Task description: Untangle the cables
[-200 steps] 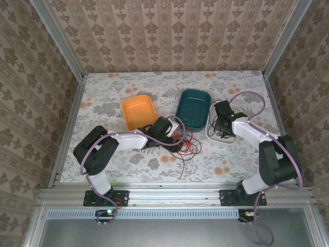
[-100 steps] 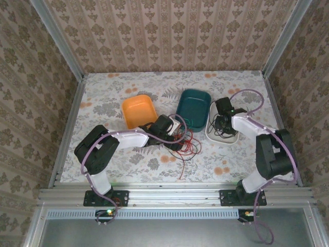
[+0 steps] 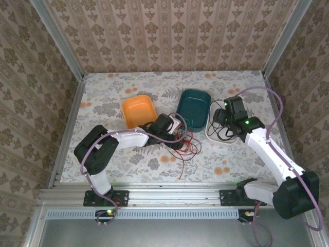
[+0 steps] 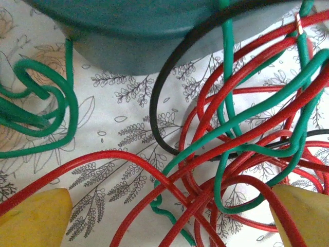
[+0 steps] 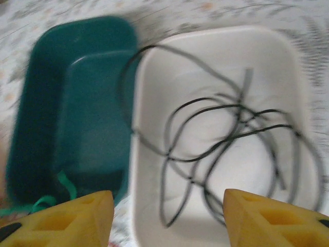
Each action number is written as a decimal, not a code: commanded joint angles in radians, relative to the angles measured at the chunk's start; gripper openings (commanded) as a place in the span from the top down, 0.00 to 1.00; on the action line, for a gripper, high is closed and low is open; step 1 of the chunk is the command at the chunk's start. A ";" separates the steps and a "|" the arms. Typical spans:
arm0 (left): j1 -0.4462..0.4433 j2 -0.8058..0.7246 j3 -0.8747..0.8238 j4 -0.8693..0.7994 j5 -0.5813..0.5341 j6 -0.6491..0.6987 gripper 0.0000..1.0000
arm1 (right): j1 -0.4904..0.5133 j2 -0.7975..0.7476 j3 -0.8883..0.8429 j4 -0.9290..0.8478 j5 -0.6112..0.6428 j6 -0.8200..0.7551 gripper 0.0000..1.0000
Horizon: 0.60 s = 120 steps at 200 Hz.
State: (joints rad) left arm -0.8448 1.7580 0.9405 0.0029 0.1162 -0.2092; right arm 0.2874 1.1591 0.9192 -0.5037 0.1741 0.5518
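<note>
A tangle of red and green cables (image 3: pixel 187 141) lies on the flowered table in front of the teal tray (image 3: pixel 193 105). My left gripper (image 3: pixel 174 131) hovers low over the tangle's left side, open. Up close, its yellow fingertips (image 4: pixel 36 218) straddle crossing red cables (image 4: pixel 103 157), with green cable loops (image 4: pixel 67 103) and a black cable (image 4: pixel 157 103) just beyond. My right gripper (image 3: pixel 222 118) is open above the white tray (image 5: pixel 139 206). Nothing sits between its fingertips (image 5: pixel 277 218). A loose black cable (image 5: pixel 226 136) lies coiled in that tray.
An orange tray (image 3: pixel 139 110) sits left of the teal tray (image 5: pixel 77 103), and the white tray (image 3: pixel 211 135) is on its right. One red strand trails toward the near table edge (image 3: pixel 181 177). Metal frame rails border the table.
My right gripper has opened and let go of the black cable, which now lies in the white tray. The right arm has lifted and swung its elbow right. The left arm stayed still.
</note>
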 commanded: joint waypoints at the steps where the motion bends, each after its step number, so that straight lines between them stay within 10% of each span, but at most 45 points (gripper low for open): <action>1: 0.015 -0.049 -0.006 0.029 0.009 -0.021 0.00 | 0.098 -0.006 -0.070 0.074 -0.205 -0.082 0.43; 31: 0.029 -0.058 -0.020 0.035 0.009 -0.042 0.03 | 0.215 0.052 -0.121 0.062 -0.404 -0.148 0.56; 120: 0.026 -0.060 -0.030 0.021 -0.033 -0.016 0.04 | 0.248 0.270 -0.159 -0.046 -0.271 -0.116 0.66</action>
State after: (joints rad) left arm -0.8173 1.7256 0.9222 0.0303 0.1070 -0.2352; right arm 0.5285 1.3754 0.7860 -0.5247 -0.1520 0.4145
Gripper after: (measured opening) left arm 0.956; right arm 0.345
